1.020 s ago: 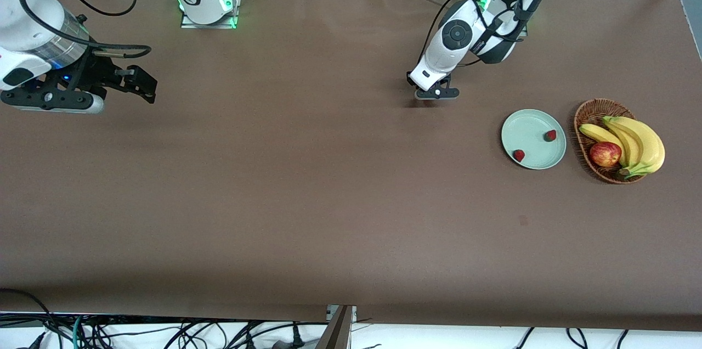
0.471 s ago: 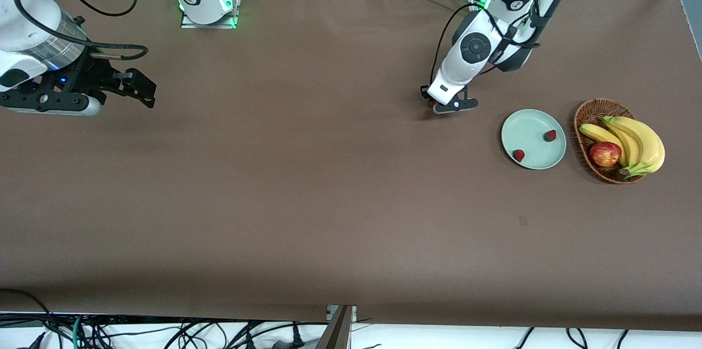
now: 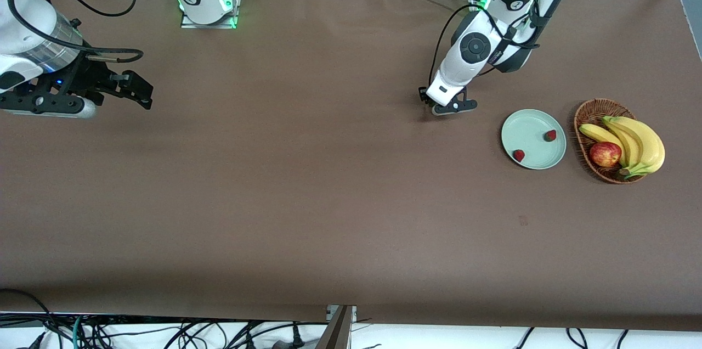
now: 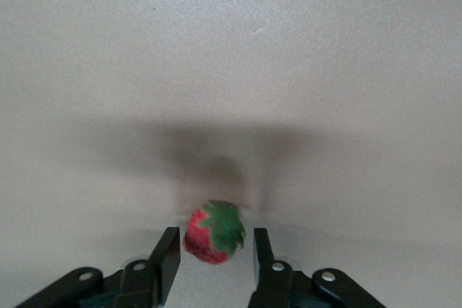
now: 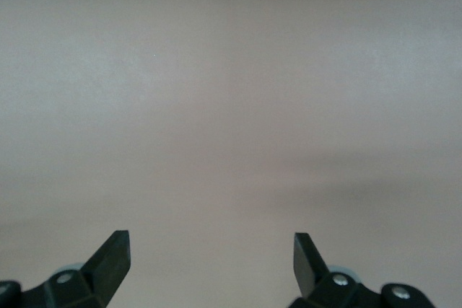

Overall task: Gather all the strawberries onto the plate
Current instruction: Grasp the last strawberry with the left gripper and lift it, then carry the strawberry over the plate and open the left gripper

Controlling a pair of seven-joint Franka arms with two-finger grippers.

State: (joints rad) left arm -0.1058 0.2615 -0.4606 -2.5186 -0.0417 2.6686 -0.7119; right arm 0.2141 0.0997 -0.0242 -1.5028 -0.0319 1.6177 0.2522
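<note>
- The third strawberry (image 4: pixel 214 233) sits between the fingers of the left gripper (image 4: pixel 211 257). The fingers are close on both sides of it, and a shadow lies on the table under it, but it is not yet lifted or clamped.
- It is small and light, and I judge it soft and easy to bruise. A gentle squeeze across the red body is best, not on the green cap, which could tear or slip.
- The berry looks a little tilted between the fingers, so it may roll out if the grip loosens too early.
- Two strawberries (image 3: pixel 519 155) (image 3: pixel 550 135) already lie on the plate (image 3: pixel 529 132), which is near the left gripper (image 3: pixel 445 107), toward the left arm's end of the table.
- The basket (image 3: pixel 587 116) with bananas (image 3: pixel 636 143) and an apple (image 3: pixel 605 153) stands just beside the plate, more distant from this gripper.
- The right gripper (image 5: pixel 209 257) waits with fingers wide apart, holding nothing, over bare table well apart from the plate.
</note>
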